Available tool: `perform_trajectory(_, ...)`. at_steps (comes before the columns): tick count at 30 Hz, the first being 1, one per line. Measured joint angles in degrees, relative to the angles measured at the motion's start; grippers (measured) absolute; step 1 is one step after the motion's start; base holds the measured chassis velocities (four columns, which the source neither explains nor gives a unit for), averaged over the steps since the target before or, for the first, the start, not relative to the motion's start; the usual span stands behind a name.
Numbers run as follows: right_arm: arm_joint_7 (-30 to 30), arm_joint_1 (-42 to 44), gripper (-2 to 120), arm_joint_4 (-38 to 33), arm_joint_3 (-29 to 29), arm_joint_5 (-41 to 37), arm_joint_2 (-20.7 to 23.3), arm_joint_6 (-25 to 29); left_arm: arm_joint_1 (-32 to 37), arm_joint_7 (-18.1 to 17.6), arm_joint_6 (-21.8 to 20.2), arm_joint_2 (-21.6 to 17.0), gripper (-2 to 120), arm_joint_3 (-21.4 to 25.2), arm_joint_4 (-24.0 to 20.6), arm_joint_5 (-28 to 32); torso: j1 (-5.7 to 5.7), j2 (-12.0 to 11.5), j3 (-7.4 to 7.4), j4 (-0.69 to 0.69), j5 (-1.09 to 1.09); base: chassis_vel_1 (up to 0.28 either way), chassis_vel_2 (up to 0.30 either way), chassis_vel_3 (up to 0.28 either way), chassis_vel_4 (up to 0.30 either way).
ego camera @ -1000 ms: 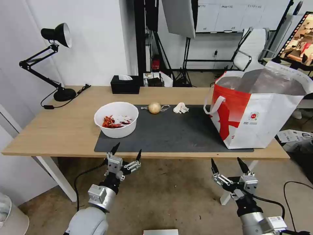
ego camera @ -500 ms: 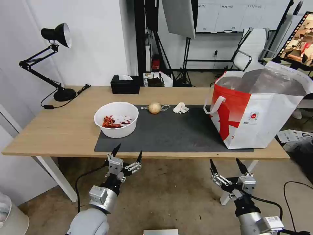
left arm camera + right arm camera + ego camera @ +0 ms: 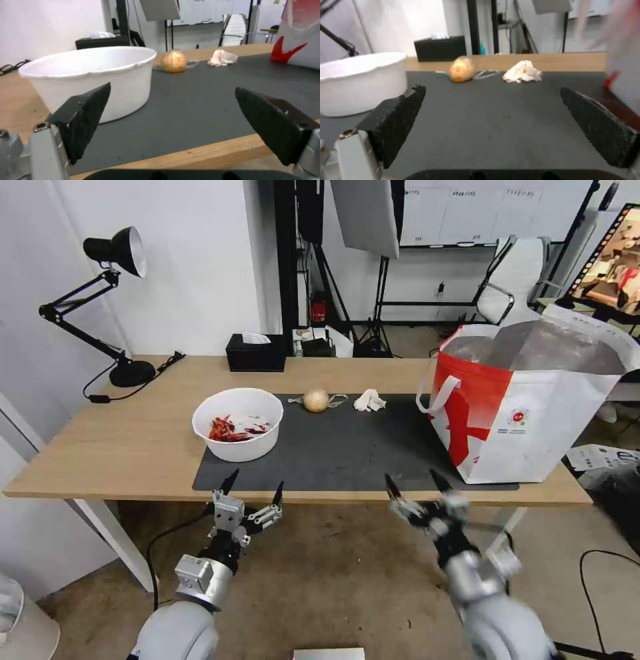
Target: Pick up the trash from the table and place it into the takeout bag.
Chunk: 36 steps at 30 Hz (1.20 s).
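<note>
A white bowl [image 3: 238, 423] with red chili scraps sits at the left end of the dark mat [image 3: 347, 447] on the table [image 3: 120, 440]. A beige ball [image 3: 316, 400] and a crumpled white tissue [image 3: 369, 401] lie at the mat's far edge. The takeout bag [image 3: 533, 400] stands open at the right end. My left gripper [image 3: 253, 489] hangs open just before the table's front edge, near the bowl [image 3: 90, 75]. My right gripper [image 3: 417, 485] is open at the front edge, facing the ball [image 3: 461, 69] and tissue [image 3: 521, 71].
A black tissue box [image 3: 256, 353] and a black desk lamp [image 3: 110, 300] stand at the back left of the table. An office chair [image 3: 517, 280], stands and a light panel fill the room behind. Bare floor lies in front of the table.
My right gripper has swung left and forward, up to the table's front edge near the mat's middle. The left gripper has barely moved.
</note>
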<state>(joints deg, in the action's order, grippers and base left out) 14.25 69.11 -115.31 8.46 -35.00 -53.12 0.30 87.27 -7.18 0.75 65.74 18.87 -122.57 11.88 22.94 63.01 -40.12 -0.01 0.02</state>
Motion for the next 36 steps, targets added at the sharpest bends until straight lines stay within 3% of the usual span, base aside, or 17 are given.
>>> perform_trajectory(2, 3.0, -10.4, 100, 4.3, -6.3, -3.6, 1.3, -1.3, 0.4, 0.0, 0.0, 0.1, 100, 0.8, 0.0, 0.1, 0.0, 0.0, 0.0, 0.01, -0.02, 0.0, 0.0, 0.0, 0.0)
perform_trajectory(6, 5.4, -18.9, 100, 8.9, -12.6, -5.4, 0.9, -1.7, 0.7, -0.1, 0.0, 0.1, 100, 1.4, -0.3, 0.1, 0.0, 0.0, 0.0, 0.02, -0.03, 0.0, 0.0, 0.0, 0.0)
perform_trajectory(10, 10.9, -33.9, 100, 18.5, -21.8, -9.7, -2.4, -4.2, 1.2, -0.1, 0.0, 0.2, 100, 2.2, -0.9, 0.2, 0.0, 0.0, 0.0, 0.0, -0.02, 0.0, 0.0, 0.0, 0.0)
perform_trajectory(14, 14.0, -41.4, 100, 25.4, -25.3, -11.8, -5.8, -6.4, 1.3, -0.2, 0.0, 0.5, 100, 2.4, -0.3, 0.2, 0.0, 0.0, 0.0, 0.01, -0.05, 0.0, 0.0, 0.0, 0.0)
perform_trajectory(16, 15.4, -47.3, 100, 33.6, -27.7, -13.6, -9.9, -7.5, 1.3, -0.2, 0.1, 0.9, 100, 2.3, -0.1, 0.1, 0.0, 0.0, 0.01, 0.02, -0.02, 0.0, 0.0, 0.0, 0.0)
perform_trajectory(17, 15.4, -47.3, 100, 33.6, -27.7, -13.6, -9.9, -7.5, 1.3, -0.2, 0.1, 0.9, 100, 2.3, -0.1, 0.1, 0.0, 0.0, 0.01, 0.02, -0.02, 0.0, 0.0, 0.0, 0.0)
perform_trajectory(19, 15.9, -52.1, 100, 42.7, -28.8, -15.2, -14.1, -7.7, 1.4, -0.2, 0.6, 1.1, 100, 2.1, 0.0, -0.1, -0.01, 0.0, 0.0, 0.01, -0.02, 0.0, 0.0, 0.0, 0.0)
perform_trajectory(20, 15.9, -52.1, 100, 42.7, -28.8, -15.2, -14.1, -7.7, 1.4, -0.2, 0.6, 1.1, 100, 2.1, 0.0, -0.1, -0.01, 0.0, 0.0, 0.01, -0.02, 0.0, 0.0, 0.0, 0.0)
perform_trajectory(23, 16.1, -57.1, 100, 53.3, -28.7, -15.8, -18.9, -10.0, 1.6, -0.1, 0.9, 1.4, 100, 2.1, 0.0, -0.2, 0.0, 0.0, 0.01, 0.01, -0.03, 0.0, 0.0, 0.0, 0.0)
perform_trajectory(28, 16.1, -59.0, 100, 61.0, -27.7, -15.1, -22.9, -12.2, 1.9, -0.1, 1.7, 1.5, 100, 2.5, 0.4, -0.2, -0.01, 0.0, 0.01, 0.01, -0.02, 0.0, 0.0, 0.0, 0.0)
perform_trajectory(36, 16.2, -58.6, 100, 66.4, -25.8, -12.6, -26.5, -13.5, 2.0, -0.1, 2.0, 1.7, 100, 2.6, 1.0, -0.2, -0.01, 0.0, 0.01, 0.01, -0.02, 0.0, 0.0, 0.0, 0.0)
